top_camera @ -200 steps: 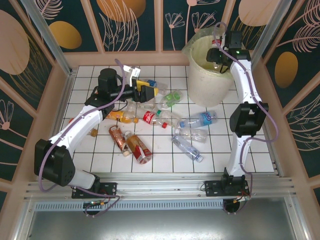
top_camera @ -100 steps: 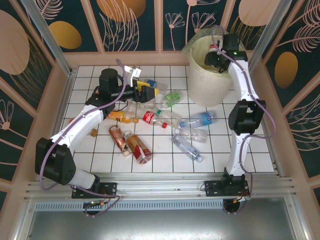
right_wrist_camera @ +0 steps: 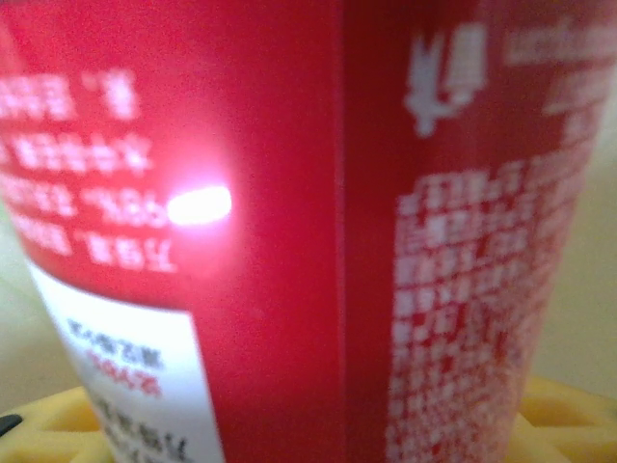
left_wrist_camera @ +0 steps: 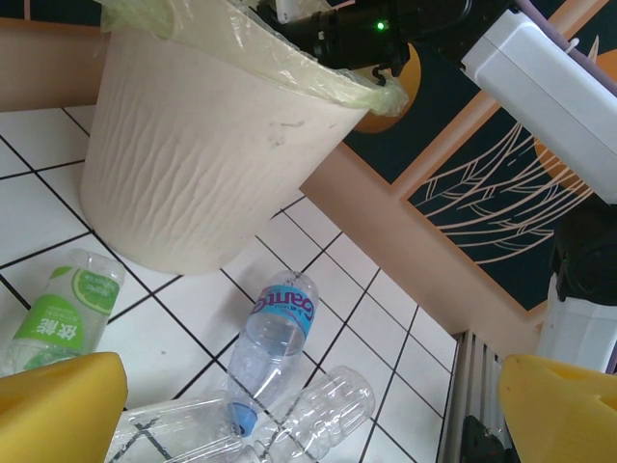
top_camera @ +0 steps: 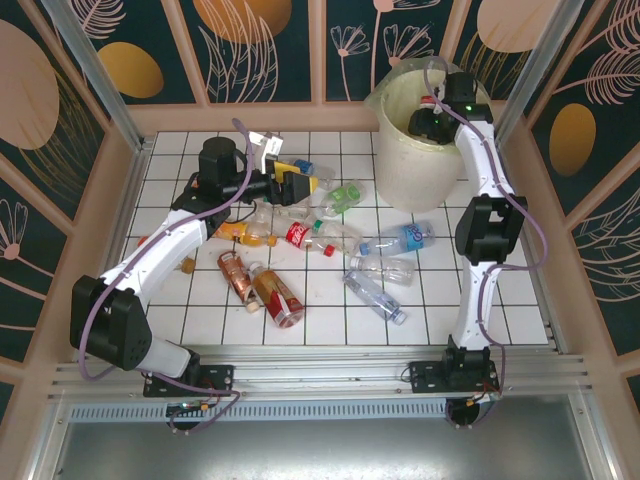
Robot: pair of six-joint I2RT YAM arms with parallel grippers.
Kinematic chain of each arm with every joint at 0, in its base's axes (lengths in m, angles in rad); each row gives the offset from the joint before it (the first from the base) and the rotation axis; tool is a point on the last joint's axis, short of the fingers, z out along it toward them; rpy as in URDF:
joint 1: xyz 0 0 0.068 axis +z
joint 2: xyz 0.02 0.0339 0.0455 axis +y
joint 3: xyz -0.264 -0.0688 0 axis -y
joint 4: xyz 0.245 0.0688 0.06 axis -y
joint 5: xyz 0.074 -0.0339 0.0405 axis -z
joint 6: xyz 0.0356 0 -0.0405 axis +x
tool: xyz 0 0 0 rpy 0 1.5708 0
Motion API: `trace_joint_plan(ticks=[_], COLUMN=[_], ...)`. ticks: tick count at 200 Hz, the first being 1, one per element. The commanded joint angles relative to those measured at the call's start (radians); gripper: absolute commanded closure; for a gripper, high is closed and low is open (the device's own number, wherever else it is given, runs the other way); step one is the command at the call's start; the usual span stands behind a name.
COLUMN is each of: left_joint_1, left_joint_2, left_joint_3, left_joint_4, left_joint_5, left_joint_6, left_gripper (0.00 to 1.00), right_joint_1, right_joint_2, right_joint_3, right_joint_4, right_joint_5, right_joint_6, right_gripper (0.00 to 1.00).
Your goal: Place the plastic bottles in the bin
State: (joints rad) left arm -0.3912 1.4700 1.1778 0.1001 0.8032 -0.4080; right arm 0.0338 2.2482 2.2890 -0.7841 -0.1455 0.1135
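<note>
Ok, right tool grips a red-label bottle over the bin at 1 o'clock. Let go only when centred inside the rim; left tool hangs wide open over the loose bottles

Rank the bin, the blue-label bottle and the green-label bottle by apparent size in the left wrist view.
1. bin, by far the largest.
2. blue-label bottle.
3. green-label bottle, but it is partly hidden, so second and third are unsure.
</note>
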Motion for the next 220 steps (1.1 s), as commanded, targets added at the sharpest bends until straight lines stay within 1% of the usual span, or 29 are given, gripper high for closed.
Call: trace_joint_plan(ticks=[1, 57, 168, 220], left_joint_1=[-0.009, -0.011, -0.012, -0.014], left_joint_2=[0.009, 0.015, 0.018, 0.012], left_joint_3=[0.013, 0.016, 0.019, 0.019], left_joint_4=[-0.007, -0.013, -0.017, -0.016], left_joint_5=[0.000, -0.001, 0.000, 0.001], left_joint_6=[0.025, 0.029, 0.029, 0.029], left_gripper=[0.01, 0.01, 0.01, 0.01], right_joint_1=[-0.009, -0.010, -0.010, -0.010], right_joint_2=[0.025, 0.036, 0.027, -0.009], right_joint_3=[0.036, 0.032, 0.071, 0.078], right_joint_4=[-0.018, -0.020, -0.035, -0.041], right_joint_5=[-0.022, -0.044, -0.042, -0.034], right_joint_6=[0.019, 0.020, 0.025, 0.026], right_gripper=[0.35, 0.34, 0.23, 0.23])
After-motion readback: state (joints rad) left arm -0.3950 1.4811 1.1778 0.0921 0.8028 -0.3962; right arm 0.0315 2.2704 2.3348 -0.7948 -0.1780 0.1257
